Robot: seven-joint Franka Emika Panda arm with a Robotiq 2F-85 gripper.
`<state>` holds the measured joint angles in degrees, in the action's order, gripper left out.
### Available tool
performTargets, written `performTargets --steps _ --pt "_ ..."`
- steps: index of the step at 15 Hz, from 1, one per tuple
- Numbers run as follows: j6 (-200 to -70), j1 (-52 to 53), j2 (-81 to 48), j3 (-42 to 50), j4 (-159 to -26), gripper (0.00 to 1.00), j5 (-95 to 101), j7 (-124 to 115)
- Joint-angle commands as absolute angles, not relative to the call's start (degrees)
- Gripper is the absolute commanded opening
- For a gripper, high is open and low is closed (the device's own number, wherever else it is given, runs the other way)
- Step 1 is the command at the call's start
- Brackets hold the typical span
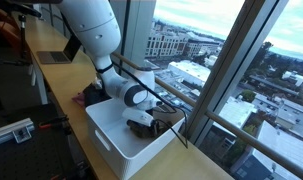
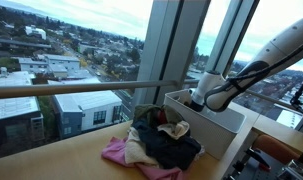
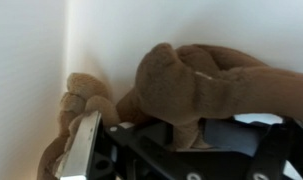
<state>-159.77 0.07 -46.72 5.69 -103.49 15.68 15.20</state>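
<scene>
1. Heap of crumpled cloth garments (image 2: 156,140), pink, dark grey and tan. It is lying on the pale wooden counter (image 2: 71,162) in front of the tall window, just beside the bin.

2. White rectangular plastic bin (image 2: 223,128). It is standing open-topped on the same counter, to the right of the heap. It is showing in both exterior views.

3. My gripper (image 1: 143,120). I am reaching down inside the bin, close to its floor, with my white arm (image 2: 261,62) arching in over the rim.

4. Wrist view, left edge. The bin's white inner wall is filling this side and meeting a second wall in a corner.

5. My grey metal finger (image 3: 84,145). It is standing low at the left, with a small rounded lobe of plush touching it from behind.

6. Brown plush soft toy (image 3: 191,75). It is lying inside the bin, pressing against the white wall near that corner. Its larger bulk is spreading to the right above my jaws, and one lobe is hanging down between them.

7. Jaws. They are standing on either side of that lobe. I cannot tell whether they are gripping it or resting loose around it.
</scene>
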Motion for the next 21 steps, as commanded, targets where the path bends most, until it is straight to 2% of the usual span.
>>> performTargets --steps 1,3,8,18,19,21 --pt "-161.3 1.2 -48.9 6.2 -102.8 0.05 17.0 13.5" --pt "-161.4 1.6 -48.0 6.4 -103.7 0.00 17.1 13.2" --pt "-161.2 3.6 -41.7 6.7 -108.4 0.00 17.7 12.1" --pt "-157.4 9.2 -14.8 9.7 -118.2 0.00 27.1 4.7" --pt "-157.0 8.4 -14.2 9.3 -118.2 0.25 28.0 4.4" --pt "-156.7 6.9 -15.0 8.5 -118.0 0.33 29.1 3.9"
